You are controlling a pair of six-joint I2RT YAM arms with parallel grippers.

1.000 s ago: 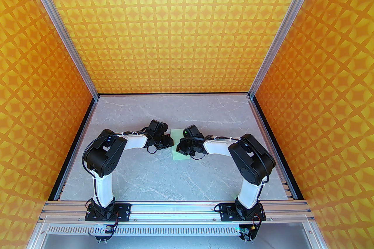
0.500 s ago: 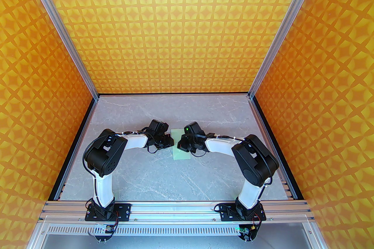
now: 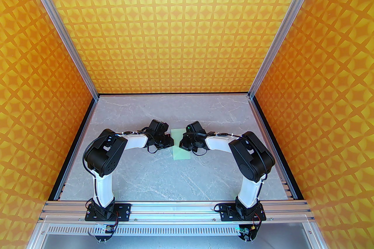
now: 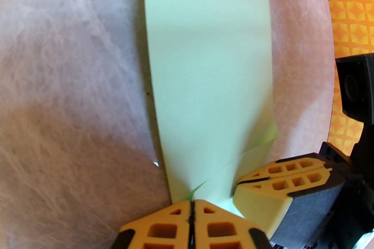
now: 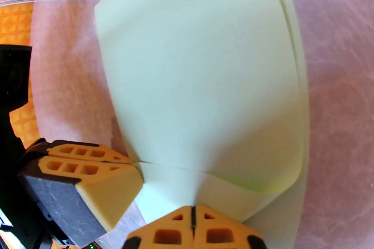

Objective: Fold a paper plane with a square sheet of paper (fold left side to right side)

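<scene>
Both arms bow inward, elbows out, wrists dipped to the table (image 3: 146, 175) centre. The left gripper (image 4: 191, 208) and right gripper (image 5: 192, 214) are each pinched tight on the folded sheet of paper (image 3: 181, 153), its near edge lifting.

Both arms bend inward, left tool (image 4: 191, 205) and right tool (image 5: 192, 211) nearly meeting, jaws apparently closed
</scene>
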